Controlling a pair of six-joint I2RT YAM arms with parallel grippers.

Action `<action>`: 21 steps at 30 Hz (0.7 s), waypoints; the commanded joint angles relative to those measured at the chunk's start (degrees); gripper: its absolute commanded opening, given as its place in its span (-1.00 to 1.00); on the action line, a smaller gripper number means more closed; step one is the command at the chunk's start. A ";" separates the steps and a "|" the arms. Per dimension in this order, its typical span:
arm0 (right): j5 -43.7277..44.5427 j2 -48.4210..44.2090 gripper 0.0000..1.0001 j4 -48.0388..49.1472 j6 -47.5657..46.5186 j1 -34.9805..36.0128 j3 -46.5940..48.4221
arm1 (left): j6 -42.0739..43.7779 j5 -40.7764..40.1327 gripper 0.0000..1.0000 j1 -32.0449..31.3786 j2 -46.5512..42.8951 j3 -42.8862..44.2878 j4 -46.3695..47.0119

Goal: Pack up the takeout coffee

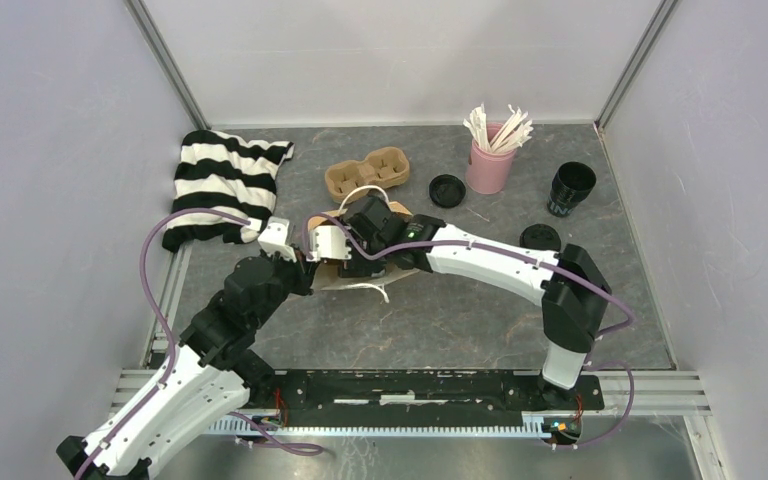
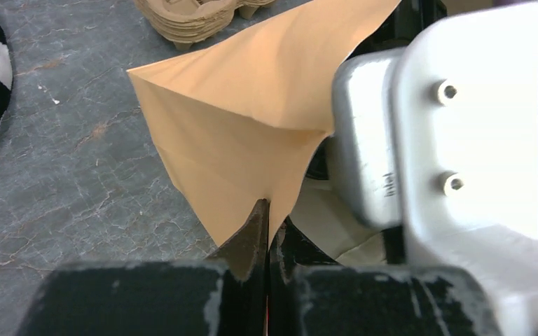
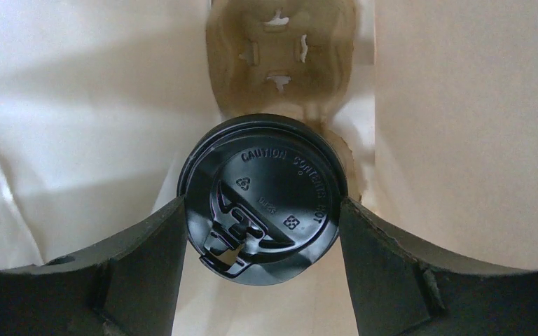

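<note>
L fingers (image 2: 252, 238) pinch 1 bag (image 2: 252, 105); R fingers (image 3: 133, 259) grip 1 lidded cup (image 3: 263, 199) inside; 1 open cup (image 1: 571, 188) outside.

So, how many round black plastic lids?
3: first lid beside the pink cup, second lid by the right arm, third lid in the paper bag, in the right end effector. More may be hidden.

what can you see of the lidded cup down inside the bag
The lidded cup shows only from above: a round, glossy black plastic lid with raised CAUTION lettering and a sip tab on the near side. It stands upright inside the paper bag, apparently in the near hole of a brown pulp carrier whose far hole is empty. The right gripper holds it, fingers against opposite sides of the lid. The cup's body is hidden.
</note>
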 commanded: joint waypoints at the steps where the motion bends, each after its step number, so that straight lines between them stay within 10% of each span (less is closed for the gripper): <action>1: 4.88 3.68 -0.36 10.14 -1.62 0.15 -3.16 | -0.33 1.58 -0.96 -0.43 0.05 0.33 1.95; 21: 16.45 -6.30 -0.35 3.12 -4.58 1.54 -3.26 | 0.18 0.41 -0.96 -0.43 0.89 4.84 -2.50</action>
